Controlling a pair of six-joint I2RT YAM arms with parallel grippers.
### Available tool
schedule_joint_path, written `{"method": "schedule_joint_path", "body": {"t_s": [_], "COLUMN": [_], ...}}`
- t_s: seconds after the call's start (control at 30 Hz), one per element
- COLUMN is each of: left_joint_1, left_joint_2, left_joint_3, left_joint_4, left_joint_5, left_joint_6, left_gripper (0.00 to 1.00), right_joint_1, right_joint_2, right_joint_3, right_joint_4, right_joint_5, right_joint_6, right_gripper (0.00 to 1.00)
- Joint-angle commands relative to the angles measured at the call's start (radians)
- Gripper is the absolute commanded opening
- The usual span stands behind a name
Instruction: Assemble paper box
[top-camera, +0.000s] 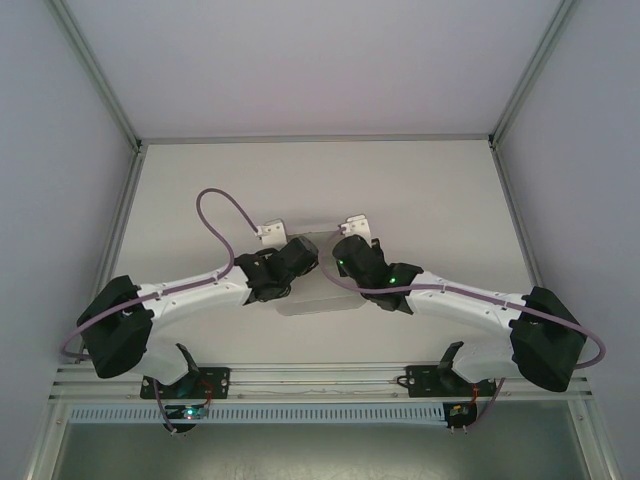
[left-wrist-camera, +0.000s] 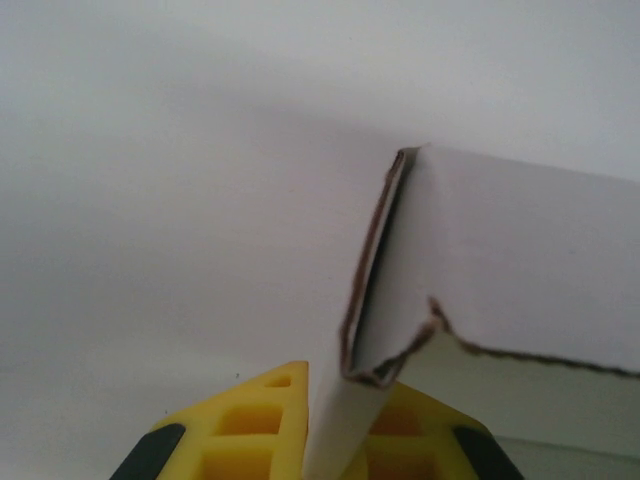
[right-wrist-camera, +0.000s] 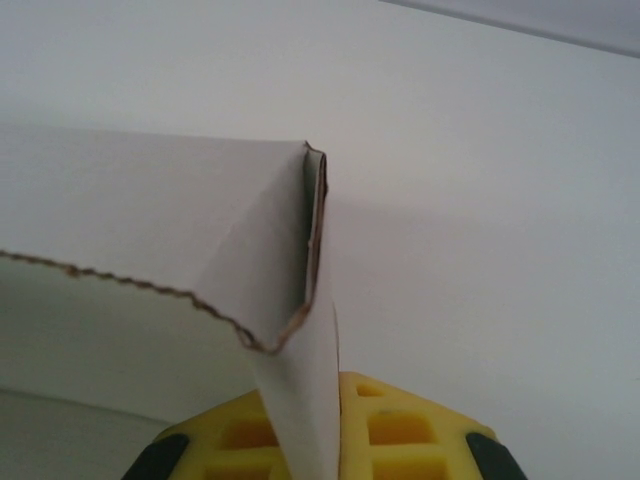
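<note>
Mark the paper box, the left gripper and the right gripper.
paper box (left-wrist-camera: 520, 250), left wrist view, white side panel.
left gripper (left-wrist-camera: 335, 445), left wrist view, between its yellow fingertips.
right gripper (right-wrist-camera: 312, 445), right wrist view, between its yellow fingertips.

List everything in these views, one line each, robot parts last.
box: one, white card, mid-table between the arms, pinched at each end.
table: one, white, under everything.
frame rails: several, silver, along the table's near edge and up the corners.
cables: two, purple, one looping along each arm.
arms: two, white with black joints, bases at the near edge, reaching inward.
left jaws: one pair, yellow fingers, shut on the box's left end.
right jaws: one pair, yellow fingers, shut on the box's right end.
</note>
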Motion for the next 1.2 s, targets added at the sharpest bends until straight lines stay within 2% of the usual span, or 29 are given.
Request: {"method": "schedule_joint_path", "body": {"t_s": [0.0, 0.1, 0.27, 0.47, 0.6, 0.63, 0.7, 0.8, 0.97, 1.17], "left_joint_1": [0.089, 0.085, 0.067, 0.064, 0.063, 0.063, 0.063, 0.063, 0.064, 0.074], "left_joint_2": [-0.011, -0.063, -0.145, -0.198, -0.235, -0.243, -0.261, -0.286, -0.329, -0.321], "left_joint_3": [-0.139, -0.157, -0.23, -0.236, -0.246, -0.247, -0.246, -0.254, -0.257, -0.2], "left_joint_4": [-0.181, -0.045, 0.268, 0.274, 0.269, 0.262, 0.244, 0.233, 0.203, 0.071], "left_joint_5": [-0.18, -0.101, 0.042, 0.016, 0.008, 0.003, -0.007, -0.004, 0.012, 0.147], "left_joint_6": [0.219, 0.277, 0.415, 0.437, 0.45, 0.454, 0.458, 0.467, 0.505, 0.662], "left_gripper": [0.0, 0.0, 0.02, 0.03, 0.0, 0.0, 0.0, 0.0, 0.0, 0.02], "right_joint_1": [-0.057, -0.043, -0.02, 0.0, 0.0, 0.001, 0.002, 0.002, 0.001, -0.006], "right_joint_2": [-0.066, -0.036, -0.021, -0.058, -0.1, -0.112, -0.137, -0.191, -0.321, -0.521], "right_joint_3": [-0.048, -0.033, -0.066, -0.074, -0.091, -0.09, -0.093, -0.108, -0.147, -0.212], "right_joint_4": [-0.051, -0.037, 0.124, 0.168, 0.182, 0.181, 0.191, 0.223, 0.241, 0.114], "right_joint_5": [0.294, 0.254, 0.033, 0.005, -0.135, -0.18, -0.258, -0.336, -0.386, -0.297], "right_joint_6": [-0.036, -0.044, -0.064, -0.068, -0.09, -0.092, -0.092, -0.095, -0.102, -0.047], "right_gripper": [0.0, 0.0, 0.03, 0.11, 0.35, 0.48, 0.97, 0.98, 0.98, 0.98]}}
